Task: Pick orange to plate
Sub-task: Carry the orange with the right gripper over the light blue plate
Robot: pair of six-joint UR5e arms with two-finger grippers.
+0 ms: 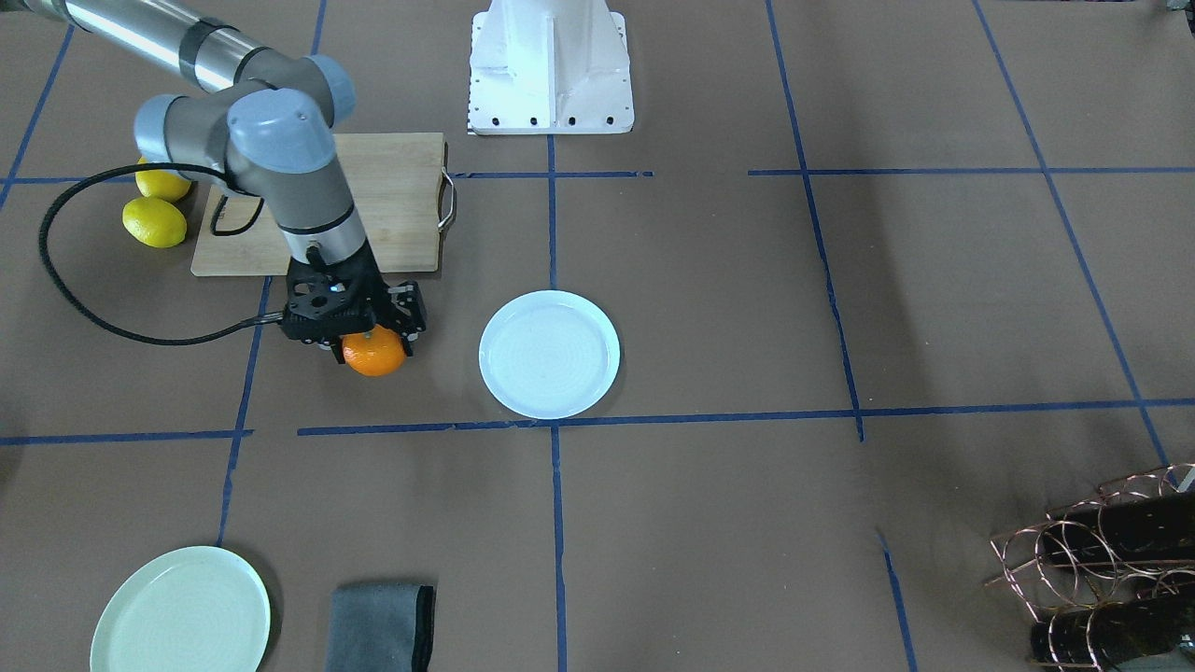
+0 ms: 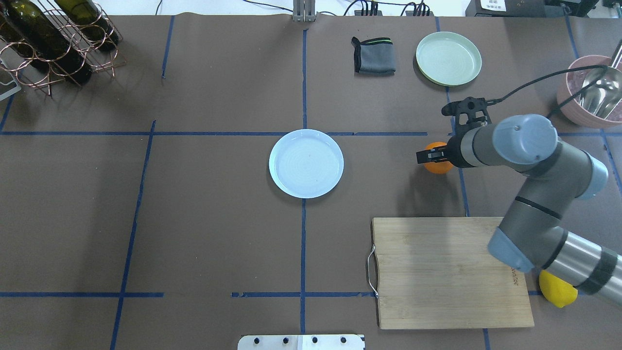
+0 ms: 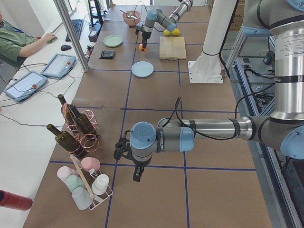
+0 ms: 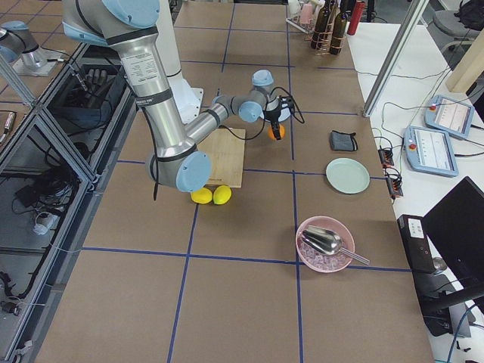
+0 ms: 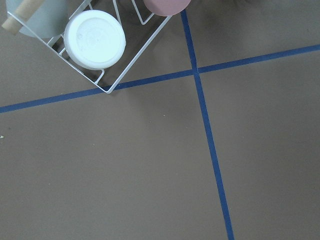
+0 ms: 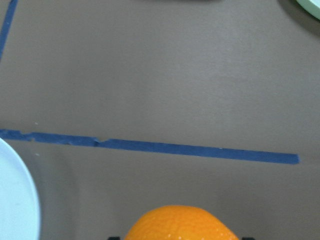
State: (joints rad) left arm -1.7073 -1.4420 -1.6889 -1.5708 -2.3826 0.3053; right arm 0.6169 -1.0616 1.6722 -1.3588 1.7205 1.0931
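One orange, likely light, firm but bruisable, sits pinched across its middle by the right gripper, three o'clock from the plate overhead. I cannot tell the left gripper's opening.

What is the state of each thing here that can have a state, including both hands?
right hand, shut on the orange
orange, gripped, not yet on the plate
left hand, open or shut cannot be told
plate, empty
mint-green plate, empty
pink bowl, holds a metal scoop
grey cloth, folded
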